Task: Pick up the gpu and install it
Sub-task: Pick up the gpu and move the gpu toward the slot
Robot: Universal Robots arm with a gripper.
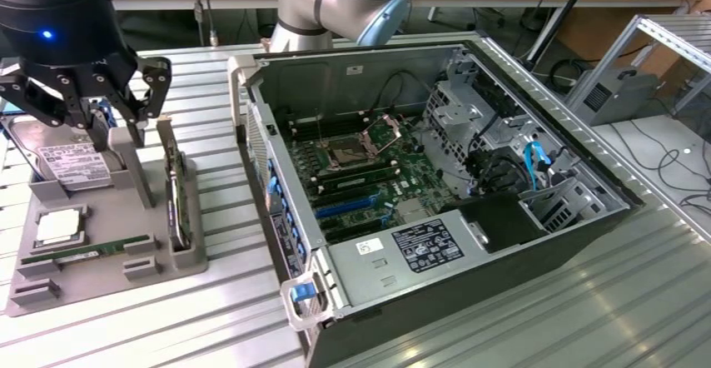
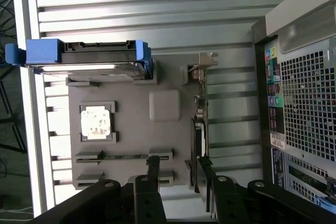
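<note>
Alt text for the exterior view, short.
The open tool hangs over the grey parts tray at the exterior view's left, near the gpu standing on edge in it. Beside the tray lies an open computer case with its motherboard exposed.

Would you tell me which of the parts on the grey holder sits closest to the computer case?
The gpu, the thin card on edge where the holder faces the case; the hard drive, processor and memory stick sit farther off.
</note>
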